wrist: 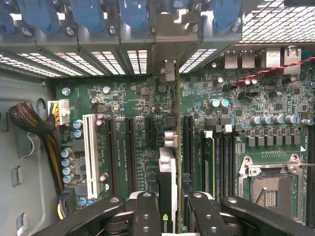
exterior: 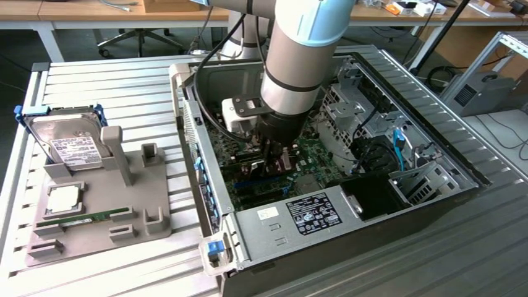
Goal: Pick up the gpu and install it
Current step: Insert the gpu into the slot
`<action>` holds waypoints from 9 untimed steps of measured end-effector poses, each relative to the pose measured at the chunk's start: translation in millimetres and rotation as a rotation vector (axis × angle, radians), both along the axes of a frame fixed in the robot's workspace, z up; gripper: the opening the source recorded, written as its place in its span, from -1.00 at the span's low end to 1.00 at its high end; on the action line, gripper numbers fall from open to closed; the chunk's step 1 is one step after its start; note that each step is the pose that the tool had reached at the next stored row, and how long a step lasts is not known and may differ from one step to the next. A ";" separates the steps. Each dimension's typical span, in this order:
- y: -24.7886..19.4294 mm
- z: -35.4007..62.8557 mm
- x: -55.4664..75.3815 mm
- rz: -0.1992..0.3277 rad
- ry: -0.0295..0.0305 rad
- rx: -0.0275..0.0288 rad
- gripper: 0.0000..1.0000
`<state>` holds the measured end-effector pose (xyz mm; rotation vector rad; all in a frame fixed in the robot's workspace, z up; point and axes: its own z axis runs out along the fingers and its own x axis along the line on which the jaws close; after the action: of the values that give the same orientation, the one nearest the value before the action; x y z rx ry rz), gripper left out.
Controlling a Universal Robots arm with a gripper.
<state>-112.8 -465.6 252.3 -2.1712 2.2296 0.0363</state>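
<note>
Arm: comes down from above into the open computer case (exterior: 429, 133), which lies on its side on the slatted table (exterior: 99, 80).
Gripper (wrist: 170, 206): deep inside the case, over the motherboard (wrist: 128, 105); the black fingers (wrist: 145, 214) are clamped on the gpu from both flat sides.
Gpu (wrist: 168, 169): held on edge between the fingers, its long edge running along the expansion slots (wrist: 129, 147), its metal bracket end toward the case's rear wall with the blue slot clips (wrist: 133, 12). It sits between the black slots and the memory slots; whether it is seated in a slot, I cannot tell.
Case contents: green motherboard, a white slot (wrist: 90, 150) beside the black ones, an empty processor socket (wrist: 268, 189), a braided cable bundle (wrist: 34, 125) at the board's edge, a labelled power supply box (exterior: 310, 213) at the case's near end.
Grey tray (exterior: 107, 210): on the table at the exterior view's left of the case. Holds a hard drive (exterior: 70, 142) in a blue frame at the far end, a square chip (exterior: 64, 198) mid-tray, a green memory stick (exterior: 83, 218) lying toward the near edge.
</note>
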 end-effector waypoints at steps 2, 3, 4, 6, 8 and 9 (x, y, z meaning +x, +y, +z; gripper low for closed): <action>0.0 0.0 0.0 0.003 0.0000 0.0000 -0.45; 0.0 0.0 0.0 0.003 0.0000 0.0000 -0.45; 0.0 0.0 0.0 0.003 0.0000 0.0000 -0.45; 0.0 0.0 0.0 0.004 0.0000 0.0000 -0.45; 0.0 0.0 0.0 0.007 0.0000 0.0000 -0.45; 0.0 0.0 0.0 0.007 0.0000 0.0000 -0.45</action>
<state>-112.8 -465.6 252.3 -2.1793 2.2218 0.0365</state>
